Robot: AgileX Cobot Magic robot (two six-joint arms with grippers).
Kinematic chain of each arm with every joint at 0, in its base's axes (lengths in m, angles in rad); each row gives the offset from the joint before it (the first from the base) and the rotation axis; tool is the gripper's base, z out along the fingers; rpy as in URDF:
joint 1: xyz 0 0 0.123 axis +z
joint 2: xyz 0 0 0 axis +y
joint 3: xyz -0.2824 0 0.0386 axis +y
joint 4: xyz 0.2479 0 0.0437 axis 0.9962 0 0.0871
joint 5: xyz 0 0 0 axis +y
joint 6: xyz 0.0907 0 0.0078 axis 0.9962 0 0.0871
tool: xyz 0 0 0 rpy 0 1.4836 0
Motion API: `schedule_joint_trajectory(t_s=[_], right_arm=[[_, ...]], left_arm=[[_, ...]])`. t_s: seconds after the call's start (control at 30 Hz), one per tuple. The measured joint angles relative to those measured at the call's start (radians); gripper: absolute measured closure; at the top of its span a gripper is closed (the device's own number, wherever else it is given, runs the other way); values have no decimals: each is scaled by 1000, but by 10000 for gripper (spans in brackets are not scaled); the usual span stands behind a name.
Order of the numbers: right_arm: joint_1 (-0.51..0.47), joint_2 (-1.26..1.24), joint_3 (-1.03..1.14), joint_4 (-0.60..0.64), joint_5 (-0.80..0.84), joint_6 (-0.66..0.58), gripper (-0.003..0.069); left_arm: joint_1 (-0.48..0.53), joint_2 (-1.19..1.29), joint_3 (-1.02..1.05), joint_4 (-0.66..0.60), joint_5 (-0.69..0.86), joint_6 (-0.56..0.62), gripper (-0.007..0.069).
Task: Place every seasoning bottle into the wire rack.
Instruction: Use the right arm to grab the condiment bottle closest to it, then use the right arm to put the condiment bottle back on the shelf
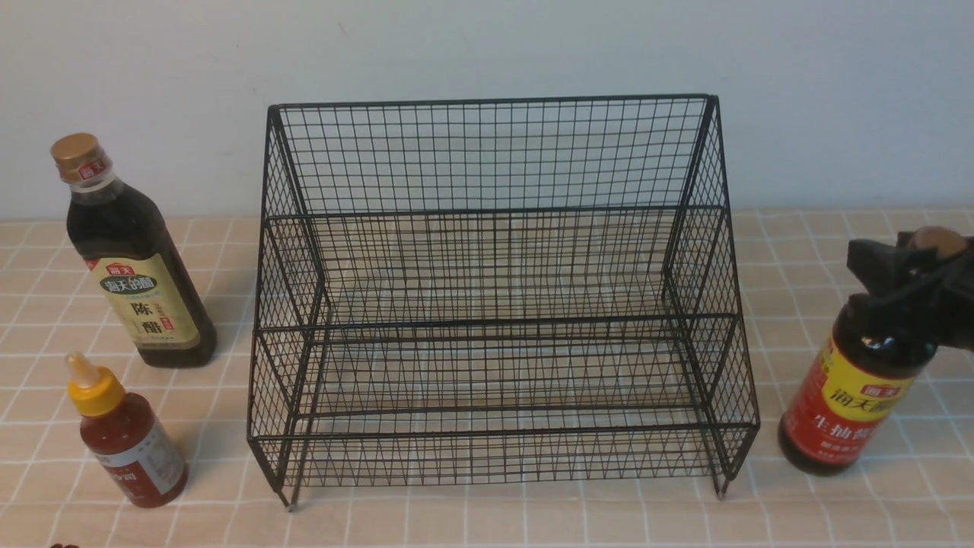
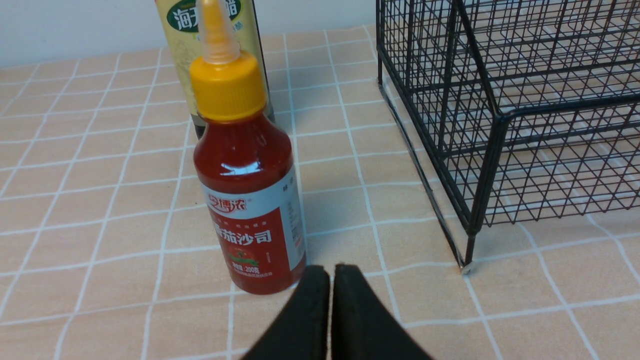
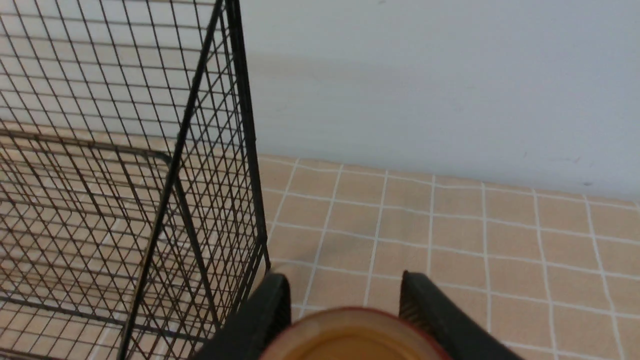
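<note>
The black wire rack point(image 1: 494, 304) stands in the middle of the table with nothing in it. The tall dark vinegar bottle point(image 1: 133, 259) stands to its left. The small red sauce bottle point(image 1: 125, 441) stands in front of the vinegar bottle and also shows in the left wrist view point(image 2: 245, 200). My left gripper point(image 2: 330, 270) is shut and empty, just beside the sauce bottle's base. The soy bottle point(image 1: 852, 396) stands upright right of the rack. My right gripper point(image 1: 905, 281) is closed around its neck, with its cap point(image 3: 350, 335) between the fingers.
The tiled tabletop point(image 1: 487, 517) runs back to a plain wall behind the rack. The rack's front left leg point(image 2: 467, 250) stands near my left gripper. The rack's right side wall point(image 3: 200, 200) is close to my right gripper.
</note>
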Motion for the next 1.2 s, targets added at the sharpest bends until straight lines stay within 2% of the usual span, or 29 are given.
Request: schedule_joint_trajectory(t_s=[0.3, 0.53, 0.6, 0.77, 1.03, 1.2], right_arm=[[21, -124, -255, -25, 169, -2, 389], [180, -104, -417, -27, 198, -3, 389], [259, -61, -469, -27, 187, 0, 390], [347, 56, -547, -25, 160, 2, 390], [369, 262, -616, -24, 66, 23, 390], [369, 341, -617, -24, 62, 23, 390]], left_arm=[[0, 0, 0, 0, 0, 0, 631], [0, 0, 0, 0, 0, 0, 631], [0, 0, 0, 0, 0, 0, 631], [0, 0, 0, 0, 0, 0, 631], [0, 0, 0, 0, 0, 0, 631], [0, 0, 0, 0, 0, 0, 631]])
